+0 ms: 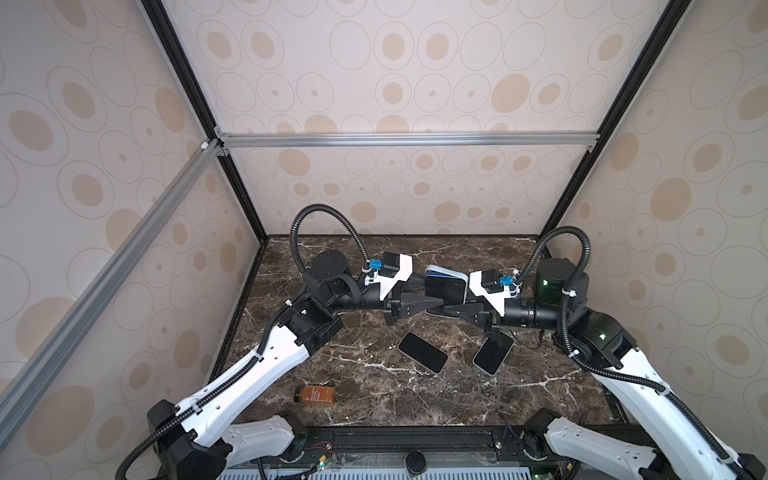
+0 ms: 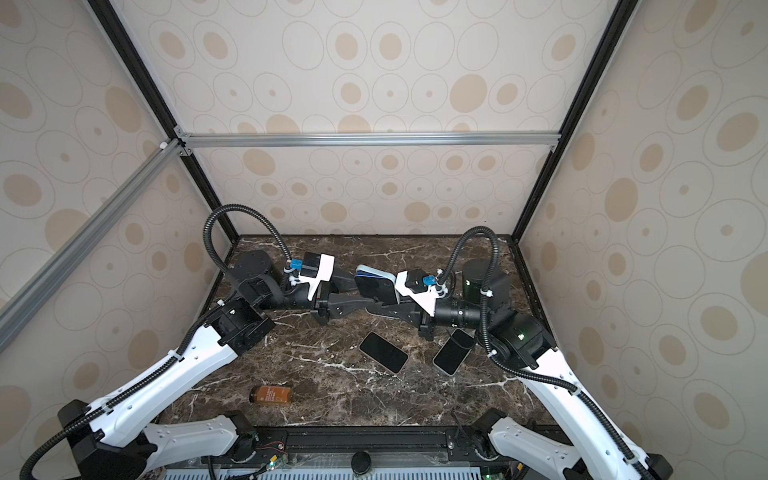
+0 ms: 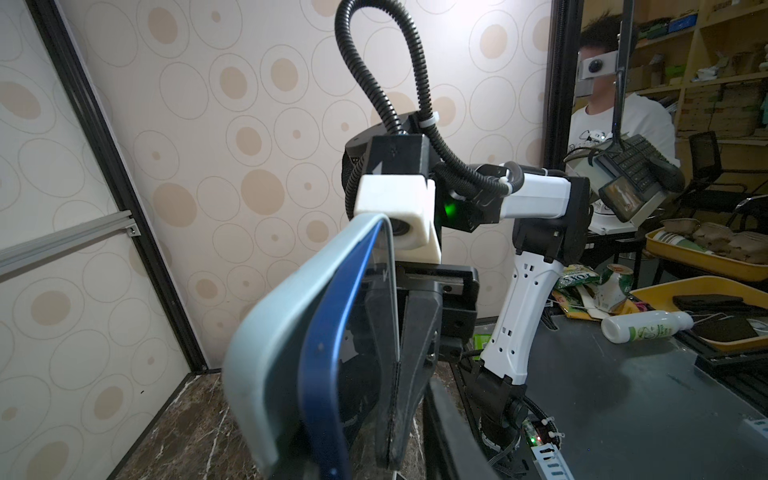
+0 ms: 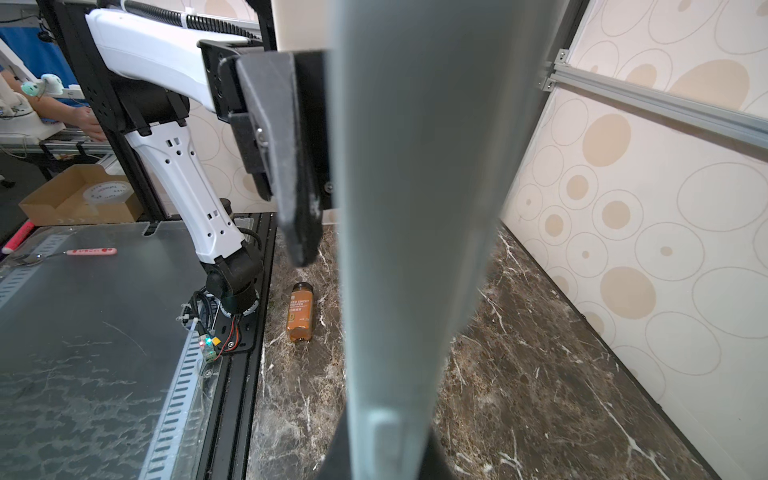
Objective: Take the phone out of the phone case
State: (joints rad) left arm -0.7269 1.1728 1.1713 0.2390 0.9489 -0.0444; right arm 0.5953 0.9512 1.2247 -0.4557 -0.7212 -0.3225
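A phone (image 1: 444, 289) with a dark screen and blue rim (image 3: 322, 374) sits in a pale blue-grey phone case (image 1: 444, 272), held above the table's middle. In the left wrist view the blue rim stands partly away from the case back (image 3: 270, 332). My right gripper (image 1: 448, 309) is shut on the case's right end, which fills the right wrist view (image 4: 415, 208). My left gripper (image 1: 432, 293) straddles the phone's left end. One of its fingers (image 4: 291, 166) lies beside the case; the other is hidden behind it.
Two bare phones lie screen-up on the marble table, one in the middle (image 1: 423, 352) and one under the right arm (image 1: 493, 352). An orange spice bottle (image 1: 314, 395) lies on its side near the front left. Patterned walls enclose three sides.
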